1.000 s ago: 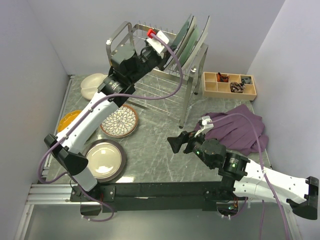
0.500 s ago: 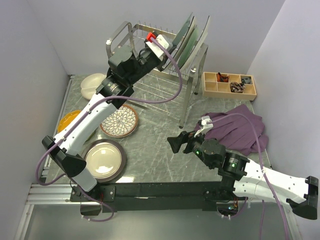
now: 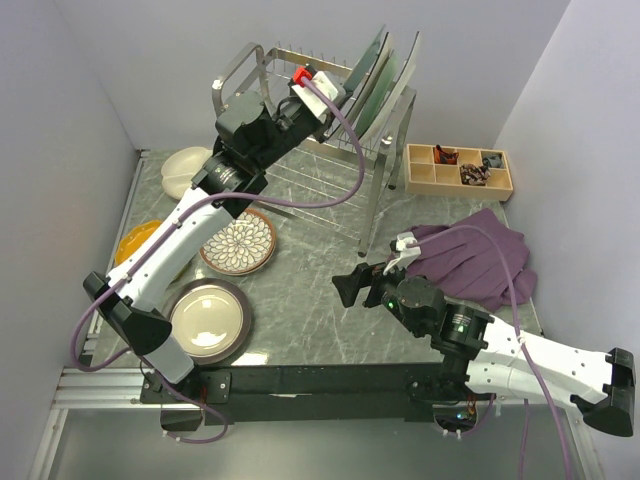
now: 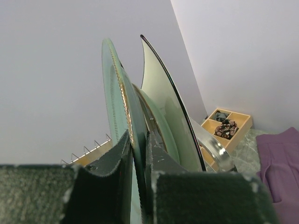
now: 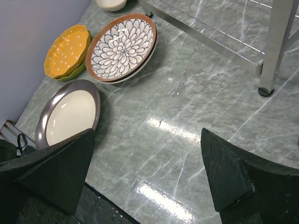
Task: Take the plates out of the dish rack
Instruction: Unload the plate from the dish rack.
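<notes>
Four plates stand upright at the right end of the dish rack [image 3: 238, 75]. My left gripper [image 3: 330, 92] reaches in from the left and is shut on the rim of the nearest, grey-blue plate [image 3: 368, 68]. In the left wrist view, both fingers of the left gripper [image 4: 138, 140] pinch that ridged plate [image 4: 114, 88]; a pale green plate [image 4: 161, 123] and a dark-edged one [image 4: 161, 79] stand behind it. A cream divided plate [image 3: 185, 168], an orange dotted plate [image 3: 135, 240], a petal-patterned plate [image 3: 238, 243] and a dark-rimmed cream plate [image 3: 207, 318] lie on the table. My right gripper [image 3: 350, 286] hovers open over bare table.
A wooden compartment tray [image 3: 459, 168] sits at the back right, with a purple cloth [image 3: 480, 255] in front of it. The rack's chrome leg [image 5: 275, 46] stands ahead of my right gripper [image 5: 147, 135]. Walls close in on the left and back.
The left wrist has shifted slightly, still clamped on the plate. The right gripper has barely moved and stays open.
</notes>
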Controlling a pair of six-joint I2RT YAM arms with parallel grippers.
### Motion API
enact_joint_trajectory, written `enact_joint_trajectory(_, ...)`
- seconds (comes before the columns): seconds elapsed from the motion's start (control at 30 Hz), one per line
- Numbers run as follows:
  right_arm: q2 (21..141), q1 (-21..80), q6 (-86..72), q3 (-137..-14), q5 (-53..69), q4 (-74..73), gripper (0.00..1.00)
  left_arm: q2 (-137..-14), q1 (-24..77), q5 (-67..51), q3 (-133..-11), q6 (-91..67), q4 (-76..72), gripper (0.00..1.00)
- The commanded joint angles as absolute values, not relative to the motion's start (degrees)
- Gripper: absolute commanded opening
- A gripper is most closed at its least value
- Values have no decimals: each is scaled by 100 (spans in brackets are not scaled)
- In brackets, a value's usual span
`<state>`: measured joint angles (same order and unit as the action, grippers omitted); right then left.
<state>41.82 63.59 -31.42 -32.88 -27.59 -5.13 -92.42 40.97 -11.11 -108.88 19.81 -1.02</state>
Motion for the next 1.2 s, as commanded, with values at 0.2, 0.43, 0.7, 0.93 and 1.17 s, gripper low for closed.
enact_joint_trajectory(0.2, 4201, 6328, -3050, -3498, -2865, -308, 100, -8658, 4096, -1222, -11101, 1961, -1713, 1)
enact_joint_trajectory(0.43, 4210, 6328, -3032, -3498, -2891, -316, 100, -8692, 4096, -1064, -11057, 1468, -1898, 1)
enact_joint_trajectory(0.7, 4166, 6337, -3032, -3480, -2856, -290, 99, -8754, 4096, -1266, -11022, 1835, -1758, 1)
enact_joint_trajectory(0.93, 4219, 6337, -3032, -3498, -2856, -299, 99, -8789, 4122, -1011, -10713, 2794, -1610, 1)
enact_joint_trajectory(1.17, 4254, 6337, -3024, -3498, -2865, -299, 99, -8701, 4271, -677, -10626, 3743, -1389, 1)
